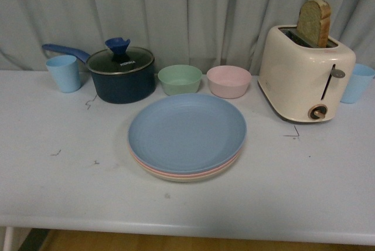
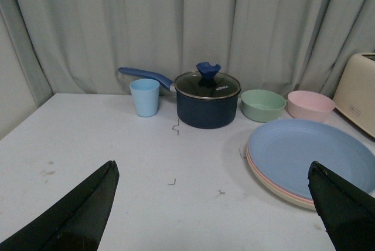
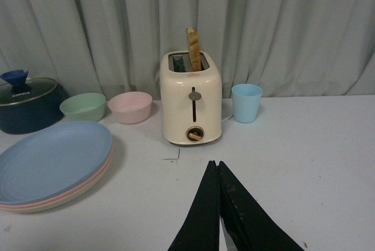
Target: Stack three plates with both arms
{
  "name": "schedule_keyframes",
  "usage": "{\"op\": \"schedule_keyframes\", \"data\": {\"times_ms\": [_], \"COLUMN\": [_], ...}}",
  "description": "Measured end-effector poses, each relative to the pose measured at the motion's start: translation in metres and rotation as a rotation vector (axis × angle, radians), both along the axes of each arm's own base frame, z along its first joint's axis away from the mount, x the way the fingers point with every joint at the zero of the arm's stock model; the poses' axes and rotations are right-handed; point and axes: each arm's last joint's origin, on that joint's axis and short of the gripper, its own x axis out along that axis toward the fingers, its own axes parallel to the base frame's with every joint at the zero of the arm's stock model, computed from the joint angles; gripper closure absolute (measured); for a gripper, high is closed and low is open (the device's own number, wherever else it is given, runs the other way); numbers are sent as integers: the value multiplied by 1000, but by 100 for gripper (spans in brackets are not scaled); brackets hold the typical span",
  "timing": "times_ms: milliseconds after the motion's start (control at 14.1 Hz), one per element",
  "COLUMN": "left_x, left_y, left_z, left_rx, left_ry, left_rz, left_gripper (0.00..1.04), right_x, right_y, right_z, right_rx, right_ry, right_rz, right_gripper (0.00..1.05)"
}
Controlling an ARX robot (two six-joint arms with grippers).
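Observation:
The three plates sit in one stack at the middle of the table. The blue plate (image 1: 186, 132) is on top, the pink plate's rim (image 1: 176, 175) shows under it, and the beige plate's rim (image 1: 199, 179) is at the bottom. The stack also shows in the left wrist view (image 2: 310, 154) and the right wrist view (image 3: 50, 163). My left gripper (image 2: 212, 176) is open and empty, above the table to the left of the stack. My right gripper (image 3: 214, 165) is shut and empty, in front of the toaster. Neither arm shows in the front view.
Behind the stack stand a green bowl (image 1: 180, 79) and a pink bowl (image 1: 228, 81). A dark blue pot with a glass lid (image 1: 120, 75) and a light blue cup (image 1: 63, 73) are at the back left. A cream toaster with bread (image 1: 306, 72) and another blue cup (image 1: 356, 82) are at the right. A curtain hangs behind.

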Motion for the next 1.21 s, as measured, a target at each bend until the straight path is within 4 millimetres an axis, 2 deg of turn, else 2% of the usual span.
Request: {"op": "schedule_keyframes", "data": {"times_ms": [213,284,497,711,782,1208], "left_x": [0,0,0,0,0,0], "left_y": [0,0,0,0,0,0], "left_z": [0,0,0,0,0,0], "left_rx": [0,0,0,0,0,0], "left_ry": [0,0,0,0,0,0], "left_rz": [0,0,0,0,0,0], "left_gripper": [7,7,7,7,7,7], "right_x": [0,0,0,0,0,0], "right_y": [0,0,0,0,0,0], "right_z": [0,0,0,0,0,0], "right_rx": [0,-1,-1,-1,0,-1], "right_ry": [0,0,0,0,0,0], "right_rz": [0,0,0,0,0,0], "right_gripper": [103,96,49,8,6,6]}}
